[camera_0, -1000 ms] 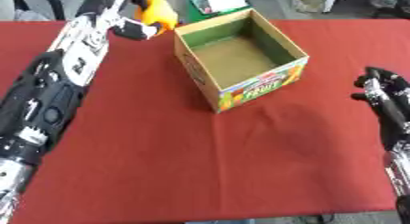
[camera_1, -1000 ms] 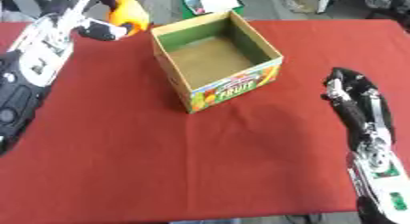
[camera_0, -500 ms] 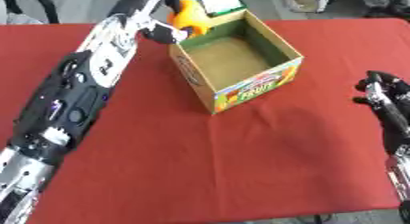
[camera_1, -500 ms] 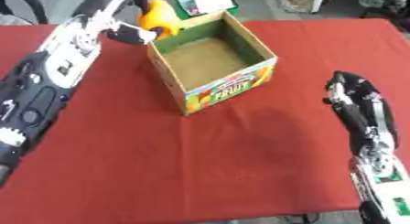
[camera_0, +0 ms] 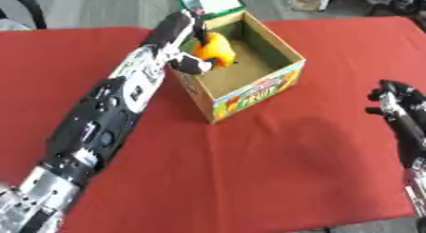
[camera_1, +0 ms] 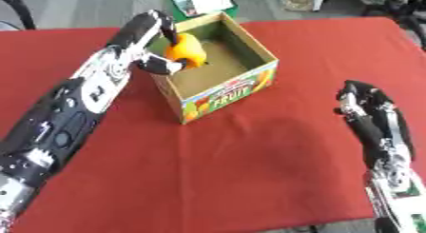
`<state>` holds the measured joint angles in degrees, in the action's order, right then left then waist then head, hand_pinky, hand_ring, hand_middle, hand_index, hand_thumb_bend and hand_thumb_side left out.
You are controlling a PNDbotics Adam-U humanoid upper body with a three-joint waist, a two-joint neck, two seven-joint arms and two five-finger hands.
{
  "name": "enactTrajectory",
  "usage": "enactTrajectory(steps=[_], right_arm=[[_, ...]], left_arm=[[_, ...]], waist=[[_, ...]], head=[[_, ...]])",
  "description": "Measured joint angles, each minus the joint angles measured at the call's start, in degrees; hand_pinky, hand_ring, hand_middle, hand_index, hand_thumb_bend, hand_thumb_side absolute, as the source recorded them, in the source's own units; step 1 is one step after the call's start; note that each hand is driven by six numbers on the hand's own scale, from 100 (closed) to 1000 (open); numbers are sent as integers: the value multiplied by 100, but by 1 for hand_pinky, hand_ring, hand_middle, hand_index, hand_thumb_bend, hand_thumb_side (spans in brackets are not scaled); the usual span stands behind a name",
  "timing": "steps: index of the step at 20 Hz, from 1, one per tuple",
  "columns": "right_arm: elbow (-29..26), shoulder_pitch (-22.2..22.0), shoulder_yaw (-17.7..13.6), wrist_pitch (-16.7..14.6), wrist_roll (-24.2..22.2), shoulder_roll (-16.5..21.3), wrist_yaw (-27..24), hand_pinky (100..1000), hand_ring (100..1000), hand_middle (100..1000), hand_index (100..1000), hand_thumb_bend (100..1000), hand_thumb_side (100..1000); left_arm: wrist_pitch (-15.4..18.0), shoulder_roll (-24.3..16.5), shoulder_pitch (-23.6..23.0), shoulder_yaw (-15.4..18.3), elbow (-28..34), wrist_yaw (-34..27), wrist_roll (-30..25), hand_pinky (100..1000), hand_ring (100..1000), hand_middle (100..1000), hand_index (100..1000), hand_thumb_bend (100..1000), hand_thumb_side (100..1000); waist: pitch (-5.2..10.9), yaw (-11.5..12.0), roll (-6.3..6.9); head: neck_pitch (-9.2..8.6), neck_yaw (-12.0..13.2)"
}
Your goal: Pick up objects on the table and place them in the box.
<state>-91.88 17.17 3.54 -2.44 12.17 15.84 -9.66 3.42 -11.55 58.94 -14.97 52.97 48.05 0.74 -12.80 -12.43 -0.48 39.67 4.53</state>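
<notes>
1. A red cloth-covered table point(camera_0: 249, 170) fills the room's foreground, grey floor beyond it, with an open cardboard box point(camera_0: 249, 92) printed with fruit standing near the far edge.

2. The robot's left hand point(camera_0: 189, 46) reaches in from the left over the box's near-left wall, fingers and thumb curled round an orange object point(camera_0: 213, 50), which hangs just inside the box opening and above its floor.

3. The orange object looks rounded and smooth, probably a light toy fruit or plastic piece; judged by eye, it should be stiff enough to keep its shape but could slip on a glossy skin, so a hold across its widest part, as now, seems the sensible place.

4. The right hand point(camera_1: 363, 103) is held above the cloth at the right, well apart from the box, fingers partly curled and holding nothing.

5. Behind the box stands a green carton with a white top point(camera_1: 199, 1), touching or just beside the far wall; which, I cannot tell.

6. The right eye view shows the right hand and forearm more fully, and more of the box's inner floor; the left eye view crops that arm at the edge but shows the left arm's full length.
</notes>
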Motion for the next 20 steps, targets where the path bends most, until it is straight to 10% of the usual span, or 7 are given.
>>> enactTrajectory(steps=[4, 9, 12, 13, 14, 17, 20], right_arm=[[0, 2, 1, -4, -8, -1, 0, 627, 723, 609, 740, 100, 409], [0, 3, 1, -4, -8, -3, -1, 627, 723, 609, 740, 100, 410], [0, 2, 0, -5, -8, -8, -1, 627, 723, 610, 740, 100, 411], [0, 2, -1, -5, -8, -12, -1, 627, 723, 609, 740, 100, 396], [0, 2, -1, -5, -7, -15, -1, 627, 723, 610, 740, 100, 411], [1, -1, -9, -8, -4, -25, -1, 627, 722, 610, 740, 100, 410], [1, -4, -47, -21, 16, -27, -1, 627, 722, 609, 740, 100, 410]], left_arm=[[85, 46, 0, -9, -6, 142, 115, 700, 772, 659, 630, 751, 131], [211, 48, -7, -58, 113, 229, 245, 764, 870, 784, 766, 913, 386], [231, 44, -38, -59, 316, 10, 463, 776, 879, 789, 755, 845, 404], [219, 36, -48, -59, 405, -131, 557, 781, 881, 789, 748, 660, 539], [200, 17, -55, -59, 522, -307, 652, 782, 881, 787, 747, 753, 401], [70, -129, -165, -57, 1020, -1034, 882, 801, 908, 797, 732, 507, 402], [-124, -293, -476, -39, 1649, -2094, 1045, 810, 923, 804, 728, 446, 404]], waist=[[-11, -11, 4], [-12, 11, 7], [-11, 46, 6], [-9, 67, 6], [-3, 92, 4], [52, 211, -1], [88, 327, -31]], head=[[-1, 8], [-1, 8], [0, 2], [1, -4], [2, -11], [7, -49], [9, -103]])
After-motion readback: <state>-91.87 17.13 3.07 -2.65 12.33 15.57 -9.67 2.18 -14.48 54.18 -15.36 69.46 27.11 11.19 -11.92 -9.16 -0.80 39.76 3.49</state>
